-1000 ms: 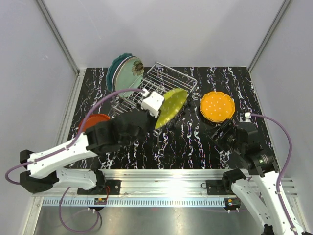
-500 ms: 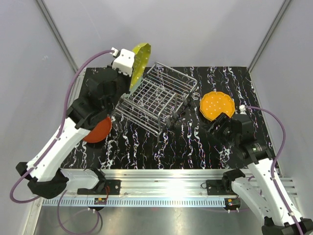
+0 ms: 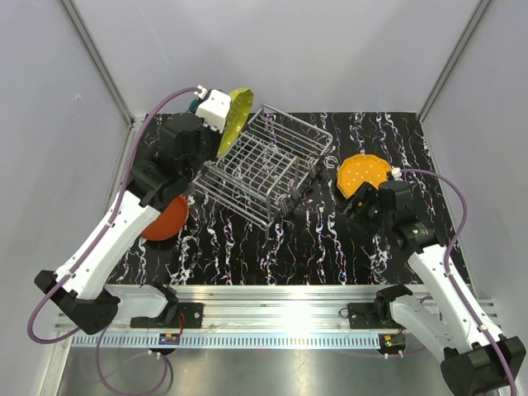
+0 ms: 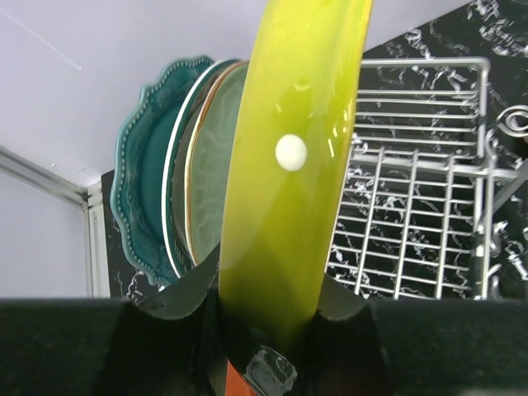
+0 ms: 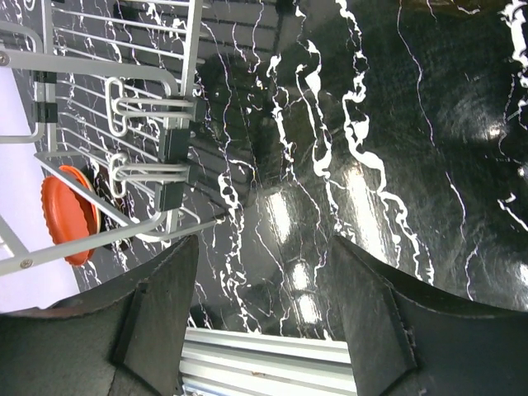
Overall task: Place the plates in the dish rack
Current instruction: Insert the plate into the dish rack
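Swung across from the rack's near-right side a second ago, the yellow-green plate [image 4: 285, 214] now hangs off the rack's [image 3: 266, 161] far-left end, a little lower than half a second back, so it looks lined up for lowering into a slot rather than parked. It stands on edge, thin rim toward the left wrist camera, its long axis running up and away from the fingers and tipping toward the far wall, one face to the rack and the other to a teal plate [image 4: 136, 190] and a mint plate [image 4: 213, 173] standing together in the rack's far-left slots. The left gripper [image 4: 268, 330] is clamped on the plate's lower rim. Several plates already stand in the rack's slots, so only part of the loading remains. Near the right edge, the right gripper [image 5: 264, 280], jaws spread and empty, has crept up to the near rim of the dotted orange plate [image 3: 365, 169]. A red-orange plate [image 3: 165, 221] lies by the left edge.
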`<state>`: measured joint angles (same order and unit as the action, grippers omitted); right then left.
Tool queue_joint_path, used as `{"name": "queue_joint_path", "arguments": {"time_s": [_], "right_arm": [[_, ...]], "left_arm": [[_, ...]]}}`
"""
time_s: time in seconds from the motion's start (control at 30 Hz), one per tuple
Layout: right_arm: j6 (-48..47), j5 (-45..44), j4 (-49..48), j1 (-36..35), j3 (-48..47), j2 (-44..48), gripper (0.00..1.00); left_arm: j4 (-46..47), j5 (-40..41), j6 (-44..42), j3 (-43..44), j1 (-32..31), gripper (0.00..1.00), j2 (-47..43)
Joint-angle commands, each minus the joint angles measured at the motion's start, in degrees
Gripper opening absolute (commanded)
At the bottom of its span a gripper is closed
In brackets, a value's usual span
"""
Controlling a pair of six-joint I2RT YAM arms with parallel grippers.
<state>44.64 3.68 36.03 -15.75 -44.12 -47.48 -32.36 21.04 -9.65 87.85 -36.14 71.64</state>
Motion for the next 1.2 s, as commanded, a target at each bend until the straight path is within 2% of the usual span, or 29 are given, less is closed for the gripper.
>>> {"name": "queue_joint_path", "arguments": {"time_s": [0.0,0.33,1.1,1.17], "right_arm": [[-1.40,-0.52,-3.95,-0.16,-1.14,-0.94,0.72],[-2.37,-0.52,-4.92,0.10,-1.23,-3.14,0.73],[-2.63,0.36,-6.59,1.16,0.88,-4.90,0.73],[-2.63,0.45,-6.76,1.07,0.88,-5.16,0.73]], "left_arm": [[12.49,0.67,-1.86,0.39,0.54,0.00,-2.03],[13.73,3.83,-3.53,-1.98,1.60,0.00,-1.24],[17.06,1.46,-3.53,-7.96,3.44,0.00,-2.38],[17.33,2.51,-3.27,-8.22,3.45,0.04,-2.38]]}}
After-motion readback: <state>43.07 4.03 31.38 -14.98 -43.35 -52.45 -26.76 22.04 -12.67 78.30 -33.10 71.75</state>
